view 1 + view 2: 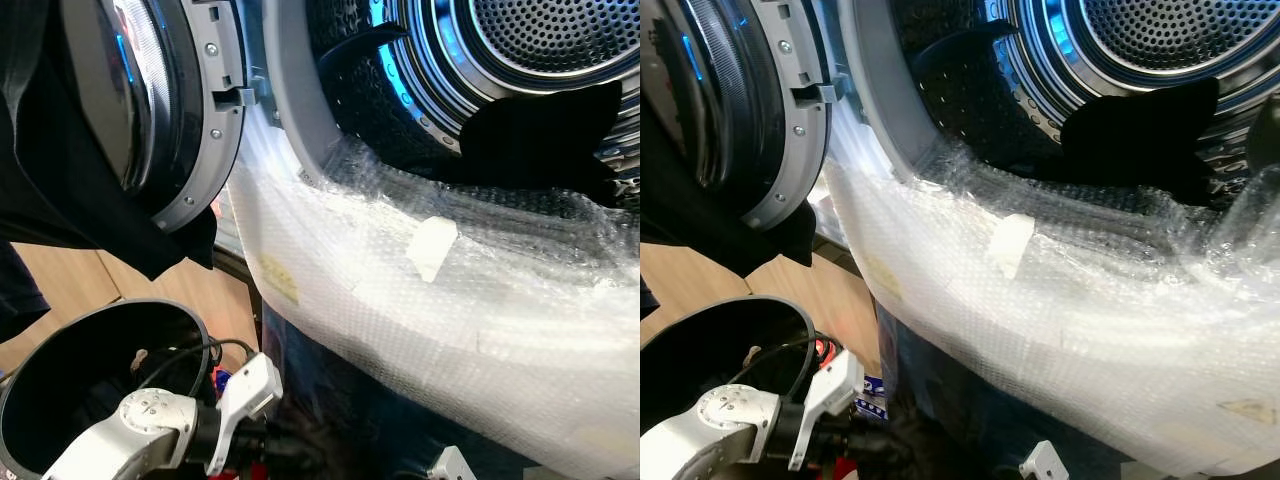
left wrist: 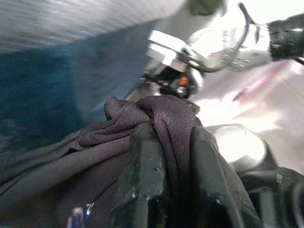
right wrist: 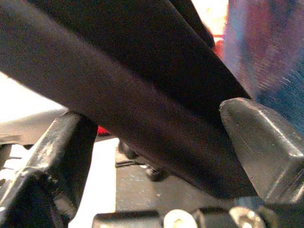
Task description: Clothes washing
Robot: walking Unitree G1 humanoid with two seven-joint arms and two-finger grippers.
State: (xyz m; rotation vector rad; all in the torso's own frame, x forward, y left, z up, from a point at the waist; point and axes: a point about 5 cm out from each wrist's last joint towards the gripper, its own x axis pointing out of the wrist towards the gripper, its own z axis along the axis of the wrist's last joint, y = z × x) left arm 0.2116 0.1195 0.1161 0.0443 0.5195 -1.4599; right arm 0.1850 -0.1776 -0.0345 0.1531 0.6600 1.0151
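Observation:
The washer drum [image 1: 540, 40] stands open, and a black garment [image 1: 540, 135] lies at its mouth. More dark cloth [image 1: 60, 190] hangs in front of the open door [image 1: 195, 120] at the left. In the left wrist view my left gripper [image 2: 173, 135] is shut on a bunched fold of dark cloth [image 2: 161, 107]. My left arm [image 1: 150, 420] reaches low beside the black basket [image 1: 120, 308]. In the right wrist view my right gripper [image 3: 156, 137] is open, its fingers [image 3: 261, 142] wide apart, and a dark band of cloth [image 3: 118, 76] lies across them.
Bubble wrap [image 1: 420, 300] covers the washer's front below the opening, with a white tape tab [image 1: 432, 247] on it. The basket stands on a wooden floor [image 1: 70, 275] at the lower left. A white part of my right arm [image 1: 450, 465] shows at the bottom edge.

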